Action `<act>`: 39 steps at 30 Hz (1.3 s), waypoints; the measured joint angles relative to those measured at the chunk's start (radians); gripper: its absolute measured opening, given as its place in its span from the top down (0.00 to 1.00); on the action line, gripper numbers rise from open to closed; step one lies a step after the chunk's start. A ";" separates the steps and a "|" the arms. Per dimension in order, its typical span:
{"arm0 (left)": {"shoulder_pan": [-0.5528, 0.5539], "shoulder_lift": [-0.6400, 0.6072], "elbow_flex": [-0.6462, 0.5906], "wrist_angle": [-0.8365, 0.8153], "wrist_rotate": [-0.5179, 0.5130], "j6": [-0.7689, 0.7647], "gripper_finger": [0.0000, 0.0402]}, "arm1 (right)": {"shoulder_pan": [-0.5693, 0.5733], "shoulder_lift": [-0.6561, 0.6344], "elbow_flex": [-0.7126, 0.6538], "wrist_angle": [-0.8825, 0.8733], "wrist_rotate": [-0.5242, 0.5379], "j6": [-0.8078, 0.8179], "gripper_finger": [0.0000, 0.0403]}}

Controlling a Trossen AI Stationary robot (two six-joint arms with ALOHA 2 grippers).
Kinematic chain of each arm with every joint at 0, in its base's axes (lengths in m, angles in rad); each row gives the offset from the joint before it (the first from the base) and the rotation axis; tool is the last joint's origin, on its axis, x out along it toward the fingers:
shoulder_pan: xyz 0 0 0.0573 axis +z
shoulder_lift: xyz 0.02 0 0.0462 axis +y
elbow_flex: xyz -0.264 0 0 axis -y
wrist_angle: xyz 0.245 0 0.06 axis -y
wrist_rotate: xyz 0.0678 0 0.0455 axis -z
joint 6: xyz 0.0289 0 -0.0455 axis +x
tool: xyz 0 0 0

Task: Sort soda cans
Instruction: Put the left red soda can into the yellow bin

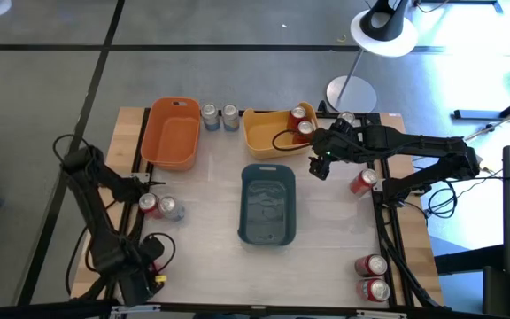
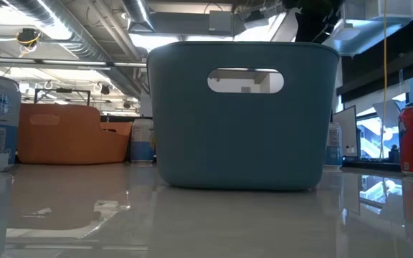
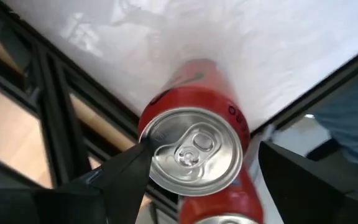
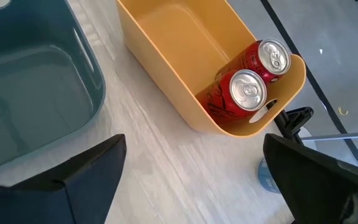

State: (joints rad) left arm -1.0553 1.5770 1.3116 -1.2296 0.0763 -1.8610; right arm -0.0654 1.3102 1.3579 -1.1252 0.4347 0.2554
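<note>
**Two arms over a bench of soda cans and three bins**

Seen from above, a pale bench (image 1: pixel 211 204) carried three plastic bins. An orange bin (image 1: pixel 171 133) stood toward the far left, a yellow bin (image 1: pixel 268 133) toward the far middle, and a dark blue-grey bin (image 1: pixel 266 204) lay in the centre with nothing visible inside it.

Two red soda cans (image 4: pixel 247 90) stood upright in one end of the yellow bin, touching each other. Two silver-grey cans (image 1: pixel 220 117) stood side by side between the orange and yellow bins. At the bench's left side, a red can (image 1: pixel 150 205) and a silver-grey can (image 1: pixel 171 209) stood touching. One red can (image 1: pixel 362 182) lay toward the right edge, and two more red cans (image 1: pixel 372 277) sat together at the near right corner.

The left end effector (image 3: pixel 197 168) hung over two other red cans at the near left corner. Its fingers were spread on either side of one red can's silver top; one finger (image 3: pixel 126 171) met the rim, while the other stood apart from it.

The right end effector (image 4: pixel 194 171) hovered above bare bench between the yellow bin and the blue-grey bin, its fingers spread wide and holding nothing.
</note>
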 joint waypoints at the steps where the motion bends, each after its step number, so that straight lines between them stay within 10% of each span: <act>1: 0.005 -0.008 -0.001 0.001 -0.003 0.000 0.28 | 0.000 0.000 0.000 0.000 0.000 0.000 0.06; 39: -0.016 -0.004 0.001 -0.011 -0.105 0.053 0.05 | 0.000 0.000 0.000 -0.002 -0.035 0.002 0.06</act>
State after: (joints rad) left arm -1.0712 1.5732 1.3128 -1.2408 -0.0288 -1.8083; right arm -0.0654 1.3102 1.3582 -1.1267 0.4002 0.2573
